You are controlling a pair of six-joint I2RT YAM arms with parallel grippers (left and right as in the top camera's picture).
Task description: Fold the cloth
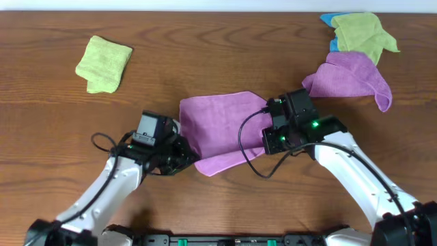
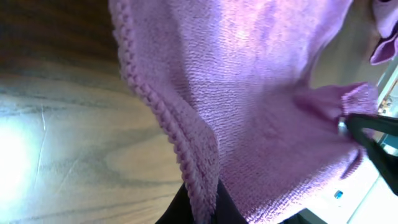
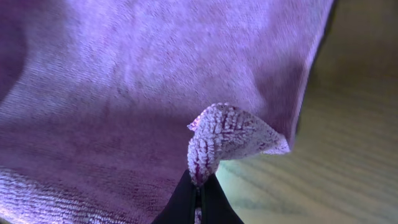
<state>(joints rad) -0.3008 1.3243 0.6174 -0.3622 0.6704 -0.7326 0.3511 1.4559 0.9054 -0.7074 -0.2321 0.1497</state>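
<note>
Purple-magenta, the cloth [image 1: 222, 126] lies mid-table [image 1: 54, 137], its far edge flat and bare wood on either side. The left gripper [image 2: 200, 208] is pinched tight on the stitched hem at the near-left; the right gripper [image 3: 200, 199] is clamped on the near-right corner, whose tip pokes up. The count: two purple cloths, the paler purple cloth [image 1: 351, 78] far right, and two green, the left green cloth [image 1: 104, 63] and the right green cloth [image 1: 362, 33], which lies over a blue scrap [image 1: 331, 20].

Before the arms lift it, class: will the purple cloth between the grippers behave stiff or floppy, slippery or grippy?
Probably floppy: the cloth folds and bunches where the right gripper pinches its corner. Likely light: thin at the stitched edge by the left gripper. Its nubby pile should resist slipping.
</note>
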